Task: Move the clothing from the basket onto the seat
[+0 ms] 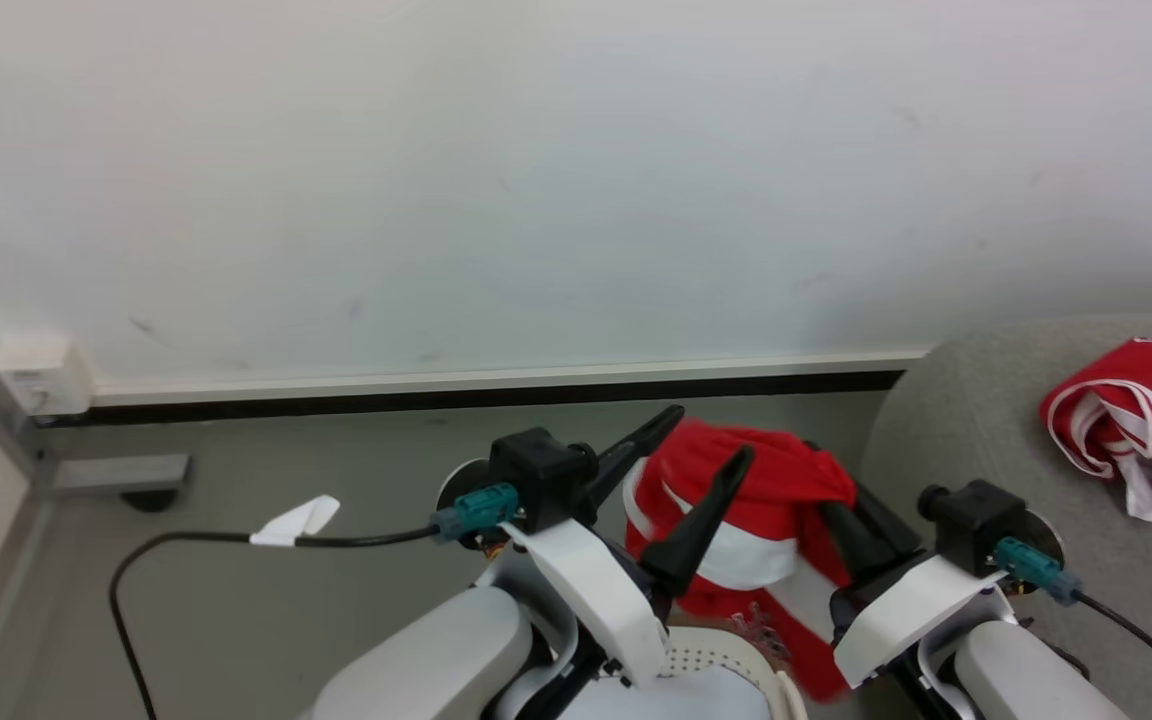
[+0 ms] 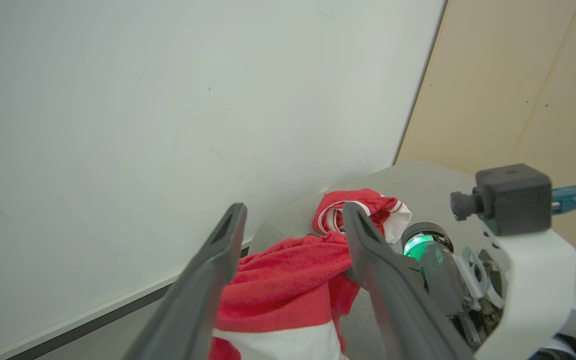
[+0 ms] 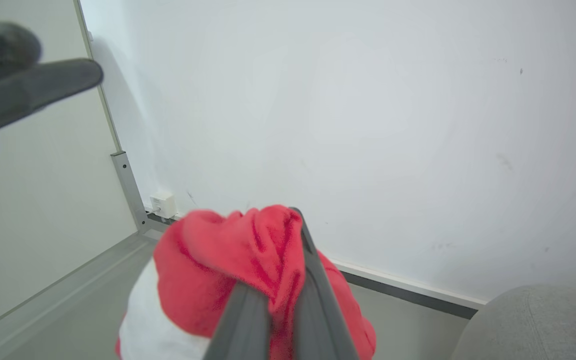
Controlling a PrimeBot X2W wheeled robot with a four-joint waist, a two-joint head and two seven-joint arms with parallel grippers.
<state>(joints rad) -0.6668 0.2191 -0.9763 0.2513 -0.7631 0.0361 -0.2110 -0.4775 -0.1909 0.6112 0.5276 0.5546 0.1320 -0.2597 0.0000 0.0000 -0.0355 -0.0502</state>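
A red jersey with white stripes [image 1: 736, 500] hangs bunched above the basket [image 1: 711, 657], and my right gripper [image 1: 831, 480] is shut on its upper fold. In the right wrist view the red cloth [image 3: 228, 260] drapes over the shut right gripper [image 3: 280, 225]. My left gripper [image 1: 708, 433] is open just left of the held jersey, holding nothing; in its own view the left gripper [image 2: 293, 210] frames the red cloth [image 2: 283, 285]. A second red jersey [image 1: 1136, 420] lies crumpled on the grey sofa [image 1: 976, 430], which stands to the right.
A pale white cloth [image 1: 676, 700] lies in the basket at the bottom edge. A black cable with a white tag [image 1: 296, 520] trails over the grey floor at left. The white wall and baseboard [image 1: 496, 385] are close ahead, with a wall box [image 1: 36, 380] at far left.
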